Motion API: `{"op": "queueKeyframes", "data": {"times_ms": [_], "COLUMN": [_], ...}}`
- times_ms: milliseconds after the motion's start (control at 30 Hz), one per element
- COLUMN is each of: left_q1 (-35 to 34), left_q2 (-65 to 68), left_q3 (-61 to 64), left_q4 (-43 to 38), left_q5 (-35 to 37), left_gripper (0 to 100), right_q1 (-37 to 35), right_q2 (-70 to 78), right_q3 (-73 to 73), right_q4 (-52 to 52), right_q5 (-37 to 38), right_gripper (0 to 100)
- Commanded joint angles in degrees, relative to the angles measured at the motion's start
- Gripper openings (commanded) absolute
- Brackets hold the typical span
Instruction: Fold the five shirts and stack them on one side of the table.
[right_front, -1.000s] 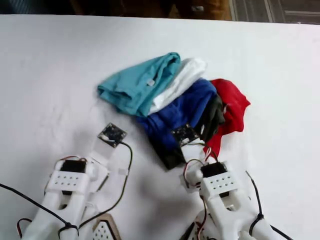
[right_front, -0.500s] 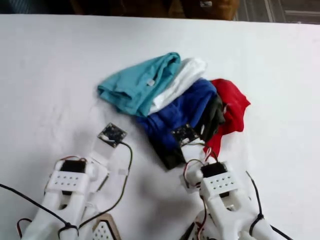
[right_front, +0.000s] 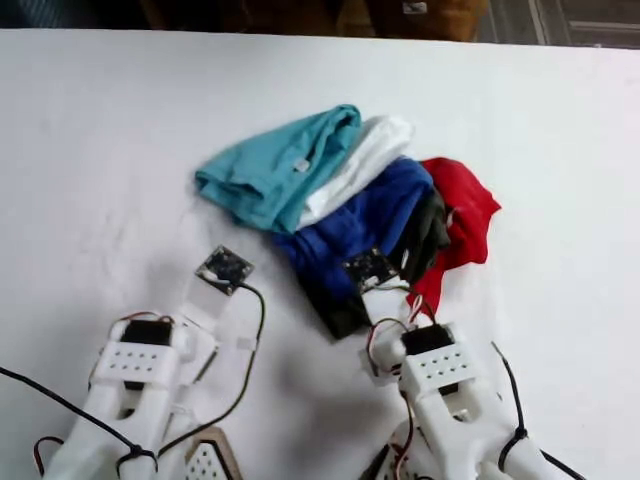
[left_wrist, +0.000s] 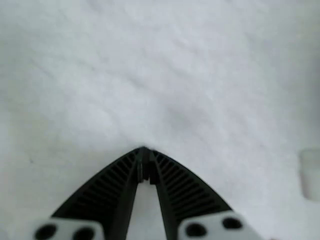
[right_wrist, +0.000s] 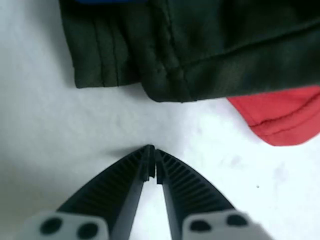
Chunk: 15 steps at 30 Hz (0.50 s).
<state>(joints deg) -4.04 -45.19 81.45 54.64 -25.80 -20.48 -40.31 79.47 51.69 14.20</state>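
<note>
Several shirts lie heaped at the table's middle: a teal shirt (right_front: 275, 170), a white shirt (right_front: 362, 163), a blue shirt (right_front: 360, 220), a black shirt (right_front: 425, 232) and a red shirt (right_front: 462, 215). The black shirt's hem (right_wrist: 200, 55) and a red shirt corner (right_wrist: 282, 120) lie just beyond my right gripper (right_wrist: 151, 150), which is shut over bare table with nothing held. My left gripper (left_wrist: 144, 151) is shut too, above bare white table, to the left of the heap. From above, the left arm (right_front: 150, 375) and right arm (right_front: 435, 375) sit at the near edge.
The white table (right_front: 100, 130) stretches wide on the left, right and far sides of the heap. Cables trail from both arms near the front edge. A dark floor lies past the far edge.
</note>
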Motion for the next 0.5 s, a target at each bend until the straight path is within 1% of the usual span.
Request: {"op": "queueKeyframes", "data": {"times_ms": [0,467], "left_q1": [0.26,0.35], "left_q2": [0.35,0.35], "left_q3": [0.13,0.13], "left_q4": [-2.11,-2.11], "left_q5": [-0.18,-0.18], "left_gripper": [3,3], "right_q1": [-1.54,-1.19], "right_q2": [0.04,0.04], "right_q3": [0.35,0.26], "right_q4": [-0.92,-1.19], "right_q5": [-0.44,-0.53], "right_gripper": [1.9,1.9]}}
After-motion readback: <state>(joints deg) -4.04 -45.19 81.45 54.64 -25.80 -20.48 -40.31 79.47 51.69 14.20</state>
